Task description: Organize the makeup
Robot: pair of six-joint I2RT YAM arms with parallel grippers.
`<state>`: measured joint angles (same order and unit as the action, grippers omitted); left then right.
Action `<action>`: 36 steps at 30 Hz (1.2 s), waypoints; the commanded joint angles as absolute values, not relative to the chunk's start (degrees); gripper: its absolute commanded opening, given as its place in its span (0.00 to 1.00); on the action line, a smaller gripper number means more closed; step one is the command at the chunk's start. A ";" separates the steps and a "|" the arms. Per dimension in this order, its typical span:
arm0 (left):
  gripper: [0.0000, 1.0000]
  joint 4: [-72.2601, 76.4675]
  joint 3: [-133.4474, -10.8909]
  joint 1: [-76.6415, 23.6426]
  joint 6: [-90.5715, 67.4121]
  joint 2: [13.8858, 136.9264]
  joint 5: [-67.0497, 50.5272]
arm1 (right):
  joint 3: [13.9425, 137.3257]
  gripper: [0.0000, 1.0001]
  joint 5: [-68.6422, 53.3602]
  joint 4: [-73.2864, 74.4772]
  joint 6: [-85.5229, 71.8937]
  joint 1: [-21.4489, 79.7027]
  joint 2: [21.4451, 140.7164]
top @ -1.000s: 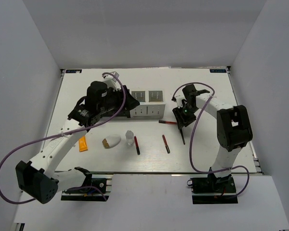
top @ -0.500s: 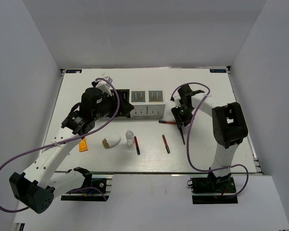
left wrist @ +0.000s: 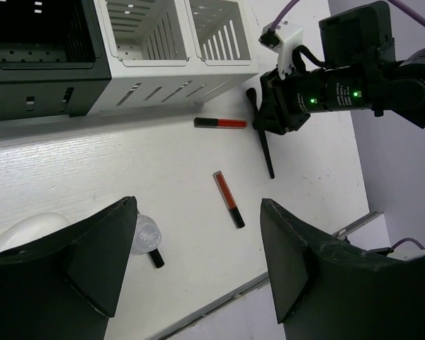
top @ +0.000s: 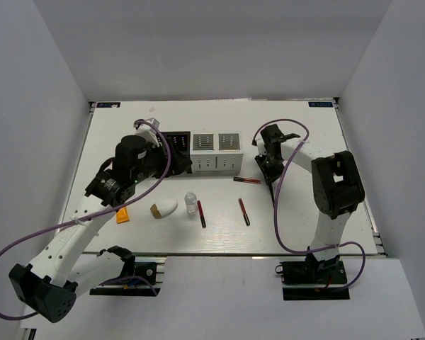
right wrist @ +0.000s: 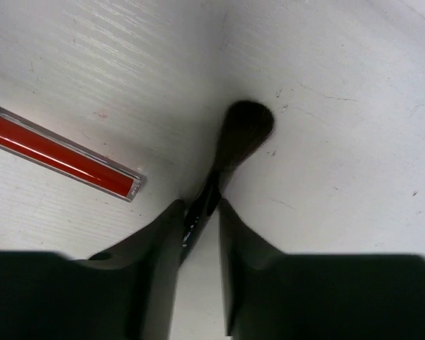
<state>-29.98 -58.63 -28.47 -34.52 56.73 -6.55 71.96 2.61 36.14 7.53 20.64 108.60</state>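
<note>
A black brush (top: 270, 193) lies on the table right of the organizers. My right gripper (top: 267, 170) is down on it, and in the right wrist view (right wrist: 200, 204) the jaws are closing on the handle just behind the brush head (right wrist: 245, 126). A red stick (top: 248, 180) lies beside it (right wrist: 57, 152). Two red-and-black sticks (top: 201, 213) (top: 244, 212), a clear bottle (top: 190, 203), a white sponge (top: 166, 207) and an orange tube (top: 122, 212) lie along the front. My left gripper (top: 181, 161) hangs above the table, open and empty (left wrist: 198, 205).
A black organizer box (top: 176, 144) and white slotted boxes (top: 217, 145) stand at the back middle, also seen in the left wrist view (left wrist: 166, 42). The table's front edge (top: 227, 252) runs just beyond the sticks. Grey walls stand close on both sides.
My left arm has drawn back to the left and towards the near side, away from the organizers. My right gripper has shifted slightly away along the brush, towards its head.
</note>
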 commanded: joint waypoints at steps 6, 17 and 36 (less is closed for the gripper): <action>0.81 -29.71 -58.45 -28.21 -34.28 51.51 -4.14 | 69.69 0.10 5.19 33.75 8.96 19.08 112.94; 0.82 -29.54 -55.55 -28.21 -34.54 40.79 1.93 | 95.86 0.00 -13.51 43.24 22.93 15.73 108.99; 0.81 -31.90 -57.56 -28.21 -35.42 32.87 8.00 | 122.69 0.00 -47.99 -7.71 3.70 34.78 122.16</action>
